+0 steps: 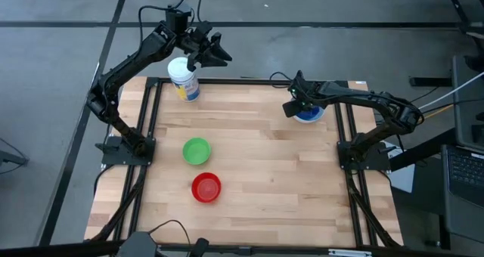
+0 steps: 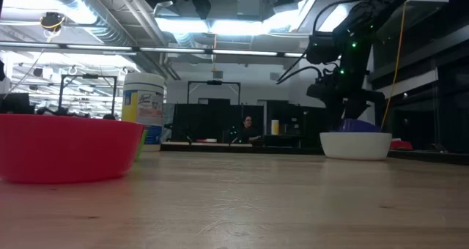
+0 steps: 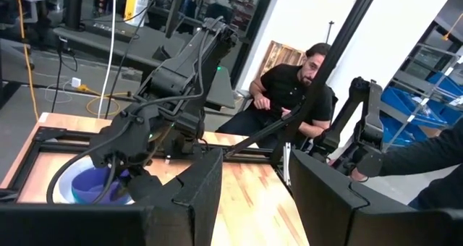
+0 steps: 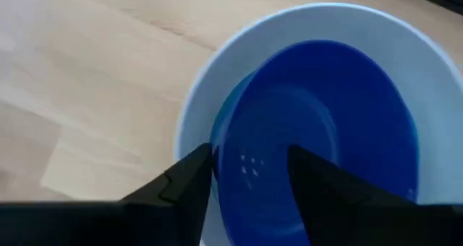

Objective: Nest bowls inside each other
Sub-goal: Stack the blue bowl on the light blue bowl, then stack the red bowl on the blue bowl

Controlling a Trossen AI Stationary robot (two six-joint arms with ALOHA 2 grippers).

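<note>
Bowls, five small round plastic ones by the task's count, are what I am nesting. Near the table's far right corner sits a white bowl (image 1: 308, 115) with a dark blue bowl (image 4: 325, 137) settled inside it; a sliver of lighter blue-green shows between the two at one side, possibly a teal bowl, though I cannot be sure. My right hand (image 1: 292, 107) hovers just over the stack's rim, its fingers apart with the blue bowl's near edge below the gap, gripping nothing. Well apart from the stack, toward the table's middle left, a green bowl (image 1: 197, 150) rests open side up, and a red bowl (image 1: 206, 187) sits just nearer the front edge. My left hand (image 1: 214, 54) waits raised beyond the far edge, fingers apart and empty, beside a white-lidded container (image 1: 184, 79) near the far left corner.

I judge these bowls light, stiff and thin-walled, smooth enough to slip. The rim is the place to take hold, one finger inside and one outside. Being so light, a bowl could skid on the wood or tip if nudged.
</note>
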